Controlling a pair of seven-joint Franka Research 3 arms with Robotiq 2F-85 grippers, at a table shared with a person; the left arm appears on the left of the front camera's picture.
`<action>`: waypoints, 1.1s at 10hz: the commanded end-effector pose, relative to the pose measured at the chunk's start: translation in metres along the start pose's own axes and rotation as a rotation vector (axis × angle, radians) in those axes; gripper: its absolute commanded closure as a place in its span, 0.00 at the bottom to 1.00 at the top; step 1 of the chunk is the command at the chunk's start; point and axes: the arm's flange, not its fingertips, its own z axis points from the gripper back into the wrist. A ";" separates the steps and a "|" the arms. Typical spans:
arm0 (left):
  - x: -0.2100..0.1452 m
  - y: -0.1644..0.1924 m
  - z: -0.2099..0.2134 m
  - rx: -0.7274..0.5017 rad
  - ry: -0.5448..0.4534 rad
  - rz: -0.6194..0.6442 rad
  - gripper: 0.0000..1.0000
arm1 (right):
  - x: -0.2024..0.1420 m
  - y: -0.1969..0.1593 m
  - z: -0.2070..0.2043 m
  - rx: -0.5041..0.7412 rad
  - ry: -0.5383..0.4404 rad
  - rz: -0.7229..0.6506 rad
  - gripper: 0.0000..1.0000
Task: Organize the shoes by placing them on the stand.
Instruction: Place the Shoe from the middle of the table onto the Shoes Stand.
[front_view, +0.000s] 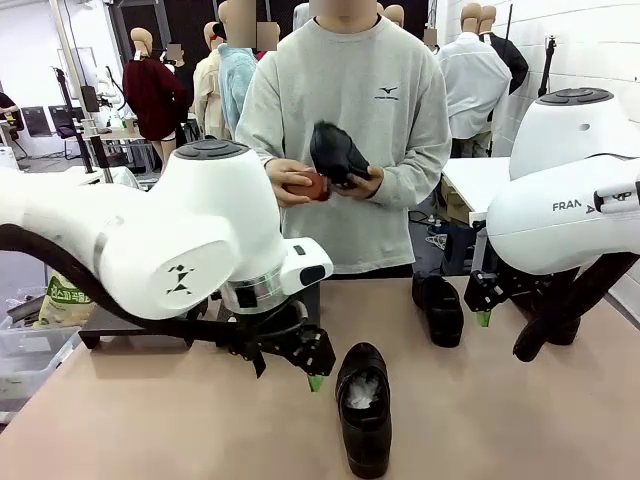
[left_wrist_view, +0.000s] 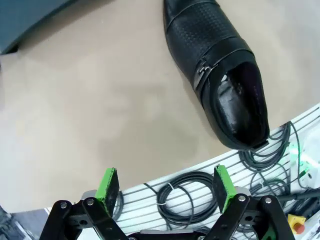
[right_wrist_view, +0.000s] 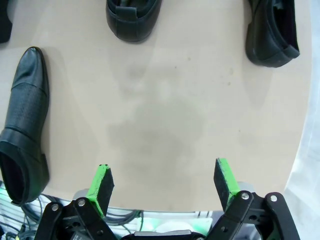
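The person across the table holds one black shoe (front_view: 338, 152) in one hand and a reddish object (front_view: 313, 186) in the other. Three black shoes lie on the tan table: a near one (front_view: 364, 405) (left_wrist_view: 220, 75) (right_wrist_view: 25, 125) with a shiny insole, a middle one (front_view: 438, 308) (right_wrist_view: 132, 17), and a right one (front_view: 545, 335) (right_wrist_view: 272, 32) partly behind my right arm. My left gripper (front_view: 305, 360) (left_wrist_view: 167, 187) hangs open and empty just left of the near shoe. My right gripper (front_view: 484, 305) (right_wrist_view: 164, 182) is open and empty between the two farther shoes. A low black stand (front_view: 110, 325) sits at the left, mostly hidden by my left arm.
The table's near edge runs under both wrist cameras, with cables (left_wrist_view: 185, 195) below it. A clear bin (front_view: 25, 350) and a bag (front_view: 62, 298) stand off the table's left side. Bare tabletop (right_wrist_view: 165, 110) lies ahead of my right gripper.
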 end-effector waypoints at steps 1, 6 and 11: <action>0.009 -0.020 -0.005 -0.037 0.018 0.053 0.02 | -0.001 0.001 -0.001 0.000 0.000 -0.015 0.00; 0.034 -0.034 -0.036 -0.173 0.111 0.154 0.02 | -0.001 0.001 -0.001 0.000 0.000 -0.015 0.00; 0.037 -0.042 -0.063 -0.053 0.059 0.221 0.02 | -0.001 0.001 -0.001 0.000 0.000 -0.015 0.00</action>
